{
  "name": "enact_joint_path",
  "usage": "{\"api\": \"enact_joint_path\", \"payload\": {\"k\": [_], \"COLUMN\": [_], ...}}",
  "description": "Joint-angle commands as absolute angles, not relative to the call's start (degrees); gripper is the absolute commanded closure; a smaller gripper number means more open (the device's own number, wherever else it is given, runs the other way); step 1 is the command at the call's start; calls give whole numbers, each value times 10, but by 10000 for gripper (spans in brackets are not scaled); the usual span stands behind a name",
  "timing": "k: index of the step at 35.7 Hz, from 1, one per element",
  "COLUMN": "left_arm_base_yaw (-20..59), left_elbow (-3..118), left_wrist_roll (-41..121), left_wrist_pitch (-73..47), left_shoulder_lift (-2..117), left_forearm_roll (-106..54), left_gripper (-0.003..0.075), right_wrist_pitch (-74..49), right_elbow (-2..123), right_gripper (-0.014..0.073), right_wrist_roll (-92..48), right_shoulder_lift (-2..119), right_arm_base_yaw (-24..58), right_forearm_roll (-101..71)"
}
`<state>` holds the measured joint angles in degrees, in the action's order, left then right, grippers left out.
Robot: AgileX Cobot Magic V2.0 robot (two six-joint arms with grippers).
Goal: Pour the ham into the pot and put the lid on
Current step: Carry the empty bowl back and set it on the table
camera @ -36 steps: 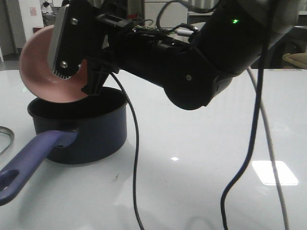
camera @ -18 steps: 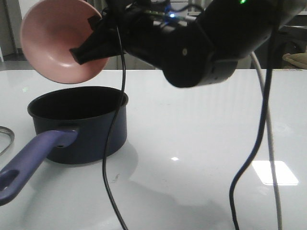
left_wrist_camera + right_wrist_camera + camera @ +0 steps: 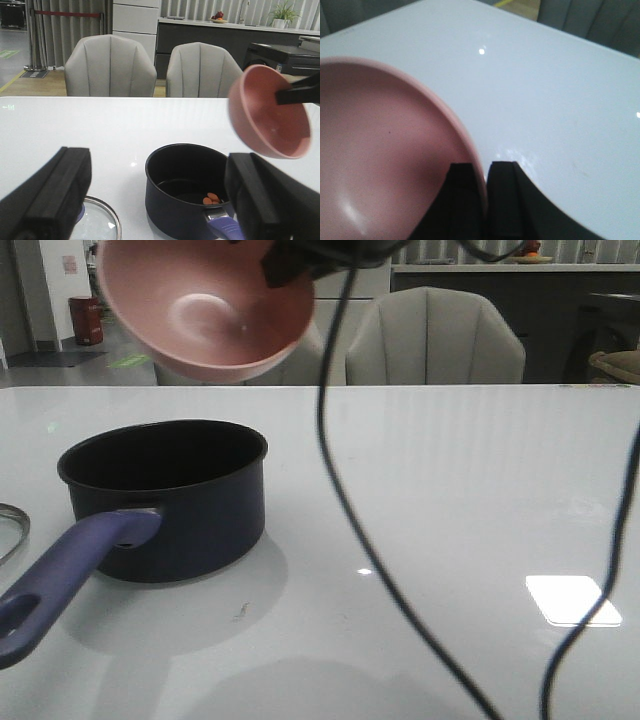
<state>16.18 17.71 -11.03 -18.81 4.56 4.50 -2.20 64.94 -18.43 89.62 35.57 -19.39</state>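
The dark navy pot stands at the left of the table, its purplish-blue handle toward me. The ham, a few orange-pink slices, lies inside the pot. My right gripper is shut on the rim of the empty pink bowl, held high above the pot. The glass lid lies on the table left of the pot; only its rim edge shows in the front view. My left gripper is open and empty, hovering near the pot and lid.
Black cables hang across the middle of the front view. Grey chairs stand beyond the table's far edge. A bright light patch lies on the table at the right.
My right arm has lifted the bowl up and to the right, away from the pot, and turned it from tipped toward level. The arm has mostly left the front view.
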Motion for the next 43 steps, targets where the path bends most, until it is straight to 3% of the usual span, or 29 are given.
{"api": "enact_joint_path", "payload": {"k": [1, 10, 18, 37, 43], "left_arm_base_yaw": [165, 165, 165, 165, 165], "left_elbow": [191, 191, 191, 191, 191], "left_wrist_roll": [-110, -110, -110, -110, -110], "left_wrist_pitch": [-146, -146, -146, -146, -146], "left_shoulder_lift": [53, 53, 53, 53, 53], "left_forearm_roll": [41, 41, 41, 41, 41], "left_gripper": [136, 136, 136, 136, 136], "right_wrist_pitch": [-84, -249, -299, -336, -336], "right_elbow": [668, 667, 661, 661, 661], "right_gripper": [459, 459, 459, 449, 349], "right_wrist_roll": [-183, -181, -181, -181, -181], "right_shoulder_lift": [852, 856, 879, 984, 996], "right_arm_base_yaw": [301, 137, 37, 9, 9], "right_forearm_roll": [-195, -227, -240, -242, -243]}}
